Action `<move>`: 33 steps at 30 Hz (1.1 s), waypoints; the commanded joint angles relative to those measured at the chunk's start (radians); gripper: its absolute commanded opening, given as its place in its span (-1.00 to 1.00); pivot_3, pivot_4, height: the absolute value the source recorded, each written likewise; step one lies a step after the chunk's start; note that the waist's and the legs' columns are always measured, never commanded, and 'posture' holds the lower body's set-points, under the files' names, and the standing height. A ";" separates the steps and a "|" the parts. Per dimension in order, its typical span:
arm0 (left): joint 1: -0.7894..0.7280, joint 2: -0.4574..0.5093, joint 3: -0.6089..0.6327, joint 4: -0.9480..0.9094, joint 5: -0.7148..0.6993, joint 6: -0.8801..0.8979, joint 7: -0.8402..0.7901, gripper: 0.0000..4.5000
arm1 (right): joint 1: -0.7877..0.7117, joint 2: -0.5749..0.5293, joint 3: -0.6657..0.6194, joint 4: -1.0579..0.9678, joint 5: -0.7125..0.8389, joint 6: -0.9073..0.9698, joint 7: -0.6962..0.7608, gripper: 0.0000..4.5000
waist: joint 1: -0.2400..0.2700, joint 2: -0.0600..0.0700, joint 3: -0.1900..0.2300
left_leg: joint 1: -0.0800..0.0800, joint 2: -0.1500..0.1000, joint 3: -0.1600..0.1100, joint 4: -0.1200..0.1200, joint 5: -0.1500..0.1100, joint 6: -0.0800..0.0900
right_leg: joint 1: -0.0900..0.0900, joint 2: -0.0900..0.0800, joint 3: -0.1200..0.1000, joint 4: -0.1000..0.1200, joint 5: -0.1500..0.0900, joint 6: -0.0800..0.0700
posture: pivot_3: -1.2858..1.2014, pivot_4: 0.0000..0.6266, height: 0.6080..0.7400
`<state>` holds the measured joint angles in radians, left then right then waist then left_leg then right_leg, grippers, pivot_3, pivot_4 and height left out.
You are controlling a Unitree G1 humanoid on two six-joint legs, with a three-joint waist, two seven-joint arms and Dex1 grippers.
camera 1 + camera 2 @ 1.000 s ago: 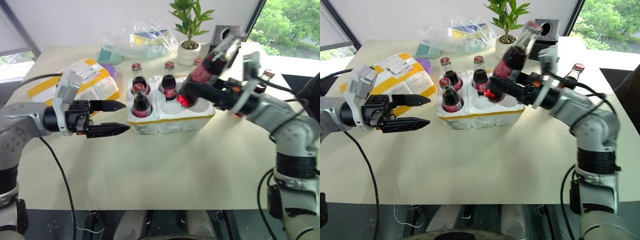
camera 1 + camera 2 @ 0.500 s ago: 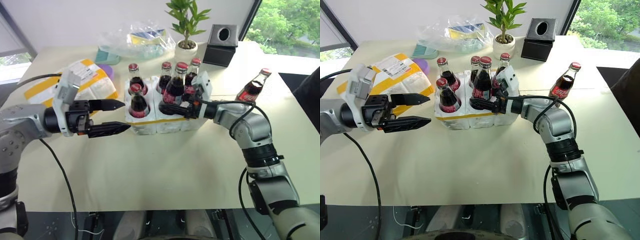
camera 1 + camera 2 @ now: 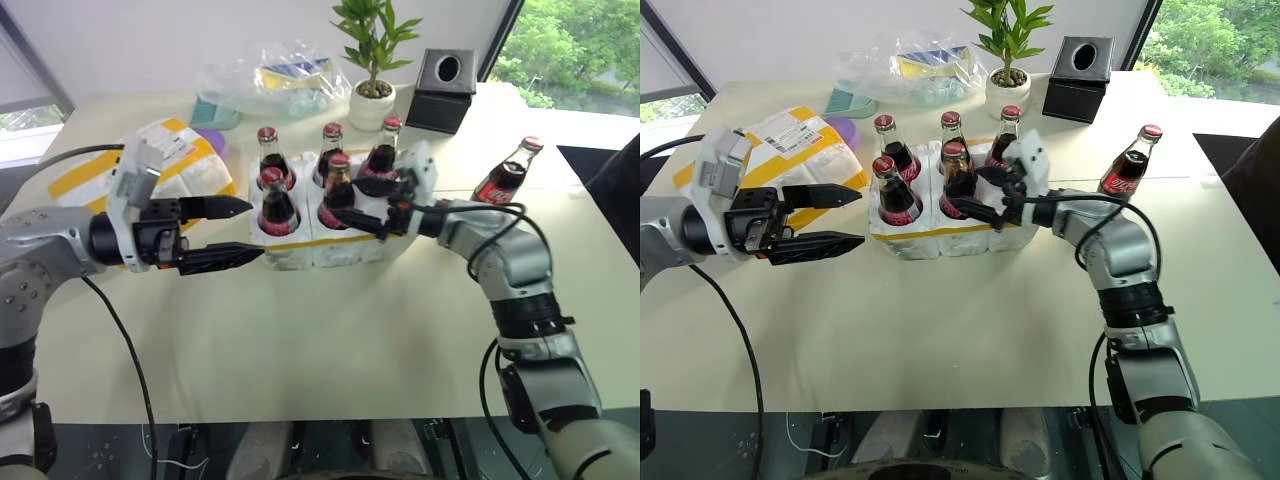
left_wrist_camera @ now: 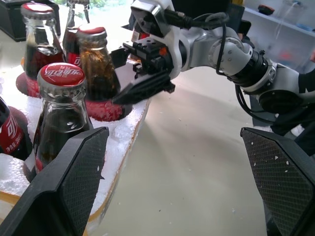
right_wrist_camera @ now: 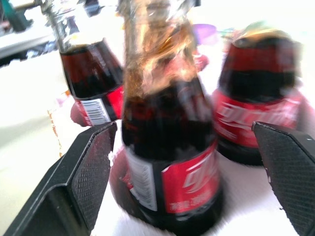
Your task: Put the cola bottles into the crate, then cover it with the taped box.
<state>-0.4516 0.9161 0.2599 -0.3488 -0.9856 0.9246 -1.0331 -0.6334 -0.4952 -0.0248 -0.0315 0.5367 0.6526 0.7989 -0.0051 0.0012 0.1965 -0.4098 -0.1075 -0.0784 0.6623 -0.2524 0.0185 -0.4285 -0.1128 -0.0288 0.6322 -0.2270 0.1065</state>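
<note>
My right pincer [image 3: 985, 195] stands spread wide around a cola bottle [image 3: 956, 180] seated in the crate's [image 3: 940, 240] front middle well, its fingers clear of the glass. Four more bottles sit just past it. My left pincer [image 3: 235, 232] gapes open beside the crate. Behind it lies the taped box [image 3: 160, 160]; well right stands a sixth bottle [image 3: 1130, 165].

Glossy glass cola bottles [image 3: 956, 178] with shiny red labels and metal caps. Grainy, matt white foam crate [image 3: 940, 238], smooth yellow tape around rim. Matt table [image 3: 970, 320].
</note>
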 commanded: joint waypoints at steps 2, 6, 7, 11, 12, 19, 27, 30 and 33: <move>-0.017 0.009 0.017 -0.009 -0.011 -0.020 -0.010 1.00 | 0.153 -0.120 -0.298 -0.259 0.174 0.166 -0.089 0.99 | 0.016 0.000 0.000 | 0.000 0.000 0.000 0.000 -0.001 0.002 | 0.000 0.000 0.000 0.000 0.000 0.000 | 0.03 -0.52 1.00; -0.031 0.013 0.007 0.012 0.002 -0.026 -0.021 1.00 | 0.323 -0.171 -0.435 -0.320 0.163 0.215 -0.197 0.99 | 0.016 0.000 0.000 | 0.000 0.001 0.000 -0.001 -0.002 0.004 | 0.001 0.000 0.000 -0.001 0.000 0.000 | 0.03 -0.52 1.00; -0.037 0.012 0.003 0.017 0.005 -0.028 -0.022 1.00 | 0.345 -0.166 -0.454 -0.302 0.134 0.202 -0.235 0.99 | 0.013 -0.001 0.000 | 0.000 0.001 0.000 -0.001 -0.002 0.003 | 0.001 0.000 0.000 -0.001 0.000 0.000 | 0.03 -0.52 1.00; -0.056 0.007 -0.012 0.030 0.012 -0.036 -0.026 1.00 | 0.366 -0.128 -0.468 -0.209 0.026 0.097 -0.357 0.99 | 0.009 0.000 -0.001 | 0.002 0.002 0.001 0.000 -0.001 0.003 | 0.001 0.000 0.000 -0.001 0.000 0.000 | 0.03 -0.52 1.00; -0.058 0.006 -0.016 0.031 0.013 -0.038 -0.029 1.00 | 0.357 -0.113 -0.465 -0.182 0.010 0.073 -0.379 0.99 | 0.009 0.000 -0.001 | 0.002 0.002 0.001 0.000 -0.001 0.003 | 0.001 0.000 0.000 -0.001 0.000 -0.001 | 0.03 -0.52 1.00; -0.071 0.004 -0.026 0.037 0.015 -0.039 -0.031 1.00 | 0.256 -0.061 -0.414 0.002 -0.058 -0.052 -0.425 0.99 | 0.011 0.000 0.000 | 0.001 0.002 0.001 -0.001 -0.001 0.002 | 0.001 0.001 0.000 0.000 0.000 -0.001 | 0.03 -0.52 1.00; -0.060 0.004 -0.014 0.021 0.004 -0.031 -0.016 1.00 | 0.132 -0.051 -0.350 0.242 -0.118 -0.192 -0.395 0.99 | 0.010 0.000 0.000 | 0.001 0.001 0.001 -0.001 -0.001 0.002 | 0.001 0.001 0.000 0.000 0.000 -0.001 | 0.03 -0.52 1.00; -0.052 0.009 -0.002 0.011 -0.006 -0.024 -0.007 1.00 | 0.086 -0.041 -0.333 0.330 -0.138 -0.249 -0.386 0.75 | 0.009 0.000 0.000 | 0.001 0.001 0.001 -0.001 0.000 0.001 | 0.001 0.001 0.000 0.000 0.000 -0.001 | 0.03 -0.52 1.00; -0.043 0.014 0.011 0.001 -0.016 -0.016 0.004 1.00 | 0.088 -0.040 -0.325 0.297 -0.124 -0.268 -0.350 0.25 | 0.008 0.000 0.000 | 0.001 0.001 0.001 -0.001 0.000 0.001 | 0.001 0.001 0.000 0.000 0.000 -0.001 | 0.03 -0.52 1.00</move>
<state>-0.4960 0.9151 0.2279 -0.3210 -0.9781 0.9092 -1.0369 -0.5271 -0.5334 -0.3449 0.3135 0.3963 0.4174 0.4184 0.0028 0.0012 0.1961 -0.4084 -0.1061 -0.0775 0.6612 -0.2521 0.0193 -0.4276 -0.1119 -0.0284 0.6317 -0.2267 0.1059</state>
